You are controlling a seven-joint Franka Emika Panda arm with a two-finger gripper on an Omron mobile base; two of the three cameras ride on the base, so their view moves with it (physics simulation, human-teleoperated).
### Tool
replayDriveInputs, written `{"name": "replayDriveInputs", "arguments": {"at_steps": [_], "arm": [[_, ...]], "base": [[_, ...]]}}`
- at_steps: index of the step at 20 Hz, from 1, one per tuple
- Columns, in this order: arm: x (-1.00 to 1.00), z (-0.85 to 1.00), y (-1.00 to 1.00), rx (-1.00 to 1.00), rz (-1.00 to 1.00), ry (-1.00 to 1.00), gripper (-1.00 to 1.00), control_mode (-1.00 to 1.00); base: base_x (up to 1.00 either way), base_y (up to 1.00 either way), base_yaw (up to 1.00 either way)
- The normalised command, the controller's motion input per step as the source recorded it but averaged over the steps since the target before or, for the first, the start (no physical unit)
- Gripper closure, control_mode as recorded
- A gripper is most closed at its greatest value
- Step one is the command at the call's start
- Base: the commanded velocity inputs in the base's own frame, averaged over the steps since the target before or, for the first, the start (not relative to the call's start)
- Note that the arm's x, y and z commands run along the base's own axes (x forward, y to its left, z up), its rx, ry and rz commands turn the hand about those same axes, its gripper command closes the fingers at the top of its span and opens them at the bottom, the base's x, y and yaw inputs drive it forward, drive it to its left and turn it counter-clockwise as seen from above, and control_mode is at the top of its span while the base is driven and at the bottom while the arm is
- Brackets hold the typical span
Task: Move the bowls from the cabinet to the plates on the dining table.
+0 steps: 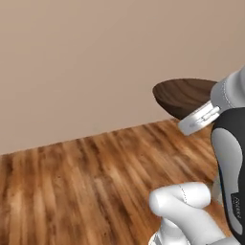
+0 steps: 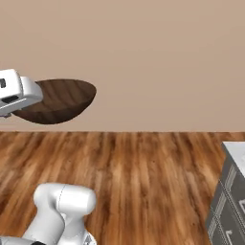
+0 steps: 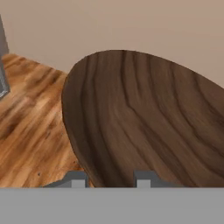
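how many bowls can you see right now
1. The brown bowl is held up in the air by the gripper, above the wood floor and in front of the beige wall. Any other bowl is out of frame.

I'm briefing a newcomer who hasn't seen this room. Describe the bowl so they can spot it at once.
Start at the plain beige wall above the wood plank floor. In front of that wall, well above the floor, the white arm's claw holds a bowl by its rim. It is shallow, dark brown and wood-grained, and it is the one thing here hanging in mid-air.
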Motion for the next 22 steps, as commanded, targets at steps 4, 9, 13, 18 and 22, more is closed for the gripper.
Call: {"name": "replayDriveInputs", "arguments": {"at_steps": [4,9,13,18,22], "arm": [[0.00,0.00,0.00,0.00,0.00,0.00,1.00,1.00],[0.00,0.00,0.00,0.00,0.00,0.00,1.00,1.00],[0.00,0.00,0.00,0.00,0.00,0.00,1.00,1.00],[0.00,0.00,0.00,0.00,0.00,0.00,1.00,1.00],[0.00,0.00,0.00,0.00,0.00,0.00,1.00,1.00]], "base": [[-0.33,-0.27,-0.54],[-0.44,-0.42,-0.55],[-0.52,-0.43,-0.56],[-0.63,-0.33,-0.51],[-0.74,-0.38,-0.46]]}}
